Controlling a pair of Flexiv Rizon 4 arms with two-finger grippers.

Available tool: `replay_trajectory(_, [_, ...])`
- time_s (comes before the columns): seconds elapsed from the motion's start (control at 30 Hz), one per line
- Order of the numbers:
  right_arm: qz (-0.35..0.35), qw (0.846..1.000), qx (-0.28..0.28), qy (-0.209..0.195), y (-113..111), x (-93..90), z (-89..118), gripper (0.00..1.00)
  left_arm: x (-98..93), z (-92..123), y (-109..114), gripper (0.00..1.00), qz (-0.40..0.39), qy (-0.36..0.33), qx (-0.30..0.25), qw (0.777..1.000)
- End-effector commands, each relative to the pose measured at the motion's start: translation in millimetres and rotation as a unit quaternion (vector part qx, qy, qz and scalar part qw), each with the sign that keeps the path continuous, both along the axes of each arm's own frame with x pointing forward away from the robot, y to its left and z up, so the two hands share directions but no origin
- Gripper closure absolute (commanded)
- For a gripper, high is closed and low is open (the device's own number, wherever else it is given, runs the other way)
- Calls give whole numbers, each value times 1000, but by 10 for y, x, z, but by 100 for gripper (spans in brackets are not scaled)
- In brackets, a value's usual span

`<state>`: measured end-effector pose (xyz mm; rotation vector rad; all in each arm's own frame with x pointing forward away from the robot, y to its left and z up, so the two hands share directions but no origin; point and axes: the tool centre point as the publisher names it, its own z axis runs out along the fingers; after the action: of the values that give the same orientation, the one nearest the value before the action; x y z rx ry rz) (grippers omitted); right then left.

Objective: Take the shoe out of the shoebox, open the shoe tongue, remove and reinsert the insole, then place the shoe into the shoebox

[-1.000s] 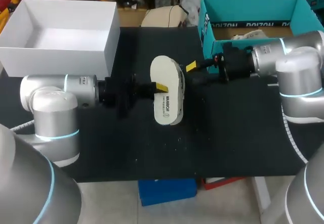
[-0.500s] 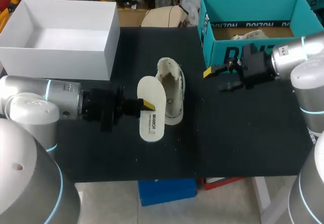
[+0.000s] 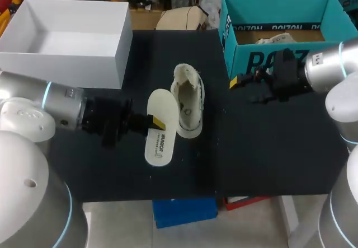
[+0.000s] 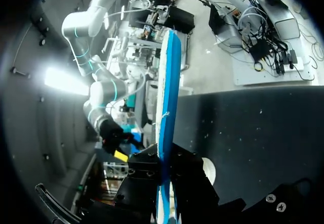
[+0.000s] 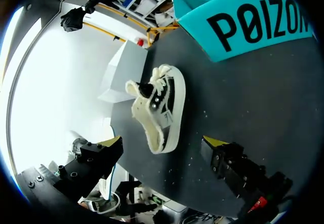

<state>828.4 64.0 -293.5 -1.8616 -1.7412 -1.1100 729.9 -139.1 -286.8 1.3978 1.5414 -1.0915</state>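
On the black counter (image 3: 251,147), near its middle, the cream shoe (image 3: 188,107) with a dark side panel rests outside both boxes, its ruffled opening at the end toward the far edge. The teal shoebox (image 3: 263,60) stands open at the far right corner and a white box (image 3: 67,66) stands open at the far left corner, each well apart from the shoe. The left arm comes in from the left, and the left hand (image 3: 158,124) is clenched on the insole (image 3: 158,133), one yellow tip showing against the pale upper face. The insole lies just beside the shoe on its left side, printed face up and lengthwise roughly along the shoe; whether it touches the counter cannot be told. In the left wrist view the insole (image 4: 167,102) is edge-on, pale on one face and blue on the other, pinched from both sides by the dark fingers of the left hand (image 4: 164,158). The right arm comes in from the right, and the right hand (image 3: 234,83) hangs just in front of the teal shoebox, near the shoe but apart from it. In the right wrist view the right hand (image 5: 162,144) is released, its two yellow tips spread wide and grasping nothing, with the shoe (image 5: 159,102) ahead of it and the teal shoebox (image 5: 243,27) off to one side.
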Motion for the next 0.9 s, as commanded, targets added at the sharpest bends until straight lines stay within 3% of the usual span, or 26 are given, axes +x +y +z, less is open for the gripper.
replay_trajectory(0.03, [0,1000,1,0,5,1,-9,0,-4,17,-5,100,-1,1,7,1000])
replay_trajectory(0.27, [0,1000,1,0,5,1,-9,0,-4,17,-5,100,-1,1,7,1000])
replay_trajectory(0.33, [15,999,-38,-23,10,-31,-15,0,-23,13,-7,100,-10,13,-1,1000])
replay_trajectory(0.5, [26,995,-73,-55,-47,-184,-17,0,-59,-14,13,100,-25,61,-13,998])
replay_trajectory(0.73, [32,994,-81,-68,-148,-390,-45,0,-130,-82,-39,100,-49,106,-20,993])
replay_trajectory(0.9, [58,989,-86,-108,-166,-500,-7,0,-194,-123,-88,100,-69,128,-8,989])
